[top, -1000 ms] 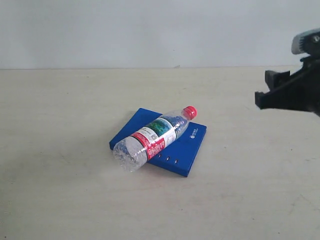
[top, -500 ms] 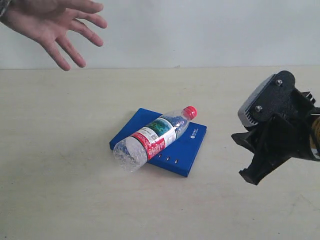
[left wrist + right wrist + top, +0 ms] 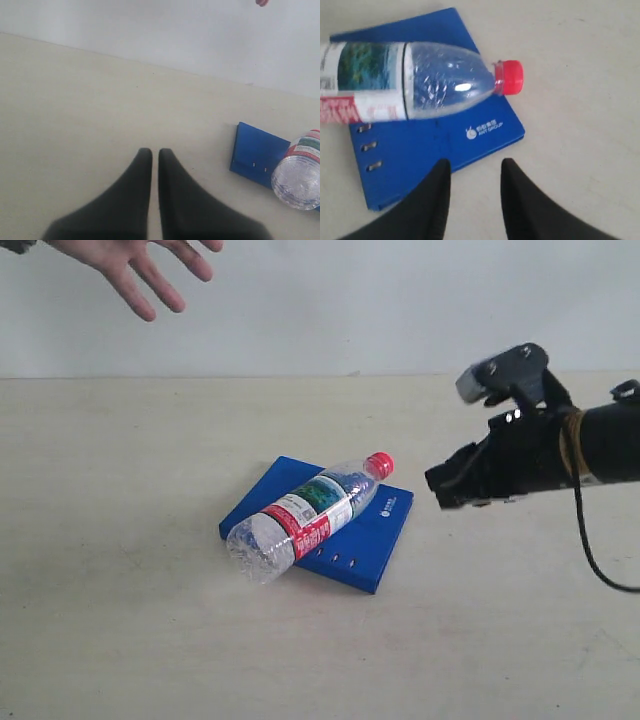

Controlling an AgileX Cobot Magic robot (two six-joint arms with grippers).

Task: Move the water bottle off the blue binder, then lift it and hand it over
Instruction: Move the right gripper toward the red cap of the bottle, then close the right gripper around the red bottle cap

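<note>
Right tool (image 3: 475,162) parted, empty, near blue binder (image 3: 420,147), left tool (image 3: 151,152) closed

- The tabletop (image 3: 120,640) is a pale beige, matte surface that runs back to a plain light wall.
- A blue binder (image 3: 372,540) lies flat and closed directly on it, near the middle, turned at an angle to the tabletop's back edge. Small metal rivets show along its spine and a small white logo sits near one corner.
- A water bottle (image 3: 300,515) lies on its side across the binder, red cap toward the wall. Its base juts past the binder's near edge; whether it touches the tabletop cannot be told.
</note>
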